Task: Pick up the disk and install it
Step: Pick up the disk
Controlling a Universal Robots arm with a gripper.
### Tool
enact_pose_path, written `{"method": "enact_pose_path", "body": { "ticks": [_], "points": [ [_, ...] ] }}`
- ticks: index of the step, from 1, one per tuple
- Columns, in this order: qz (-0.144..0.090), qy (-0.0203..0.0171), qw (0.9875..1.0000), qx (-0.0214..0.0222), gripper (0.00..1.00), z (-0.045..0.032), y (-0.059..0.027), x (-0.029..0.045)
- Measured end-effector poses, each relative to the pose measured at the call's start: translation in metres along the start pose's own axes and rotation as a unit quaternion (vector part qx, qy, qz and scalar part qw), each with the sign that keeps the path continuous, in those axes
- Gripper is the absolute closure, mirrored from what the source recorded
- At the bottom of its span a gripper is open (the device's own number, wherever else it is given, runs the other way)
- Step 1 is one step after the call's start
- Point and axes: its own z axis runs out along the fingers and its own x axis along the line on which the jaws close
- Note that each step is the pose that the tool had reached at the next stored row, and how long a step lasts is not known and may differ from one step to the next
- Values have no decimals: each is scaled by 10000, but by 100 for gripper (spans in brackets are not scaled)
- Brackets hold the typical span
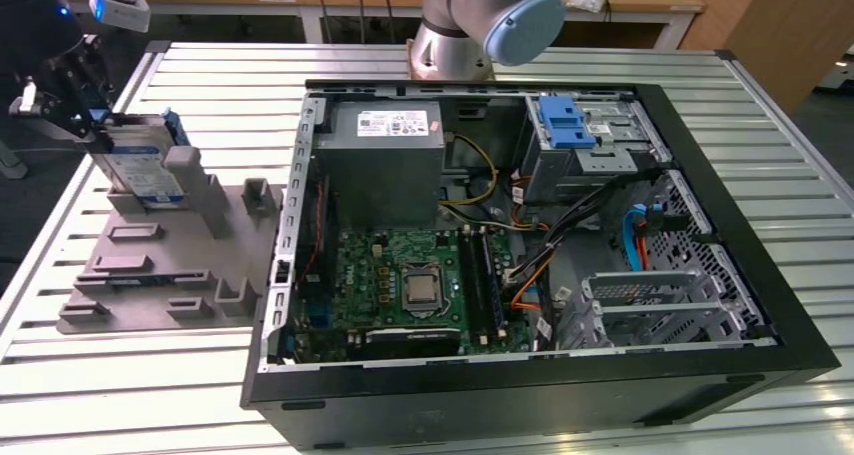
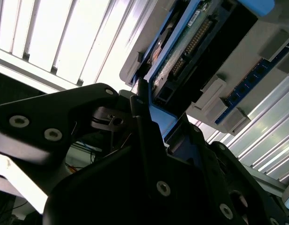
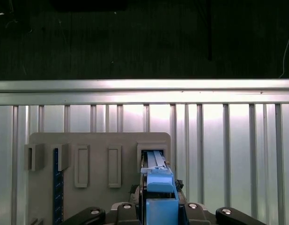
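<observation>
1. The end effector [image 1: 91, 113] is at the upper edge of the disk [image 1: 144, 170]. Its fingers [image 2: 139, 105] straddle the blue side rail and seem closed on it, though its own black body hides the contact in both wrist views.
2. The disk stands on edge in a tall slot of a grey holder [image 1: 160, 265], with its label facing the exterior camera. Its lower part is sunk in the slot and cannot be seen.
3. In the second wrist view, the disk's underside and connector row [image 2: 196, 44] show, and the far end is cut off by the frame.
4. A thin blue strip [image 3: 57, 183] sits on edge in another slot of the holder, apart from the disk.
5. The holder lies on a slatted metal counter [image 1: 120, 395], just beside an open black computer case [image 1: 534, 385] on the exterior view's right.
6. Inside the case are a grey metal box [image 1: 380, 175] with a white sticker, a green board [image 1: 400, 275], tangled cables [image 1: 587, 225] and a blue latch [image 1: 574, 120] on a metal bay.
7. The arm [image 1: 467, 15] rises from behind the case. Its wrist is cut off at the frame's upper corner, above the holder.
</observation>
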Motion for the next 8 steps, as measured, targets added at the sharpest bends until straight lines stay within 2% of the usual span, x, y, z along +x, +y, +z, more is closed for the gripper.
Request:
{"method": "enact_pose_path", "body": {
  "ticks": [4, 8],
  "points": [
    [0, -1, 10000, 1, 64, -7, 0, 0],
    [0, 0, 10000, 0, 64, -52, 1, 0]
  ]
}}
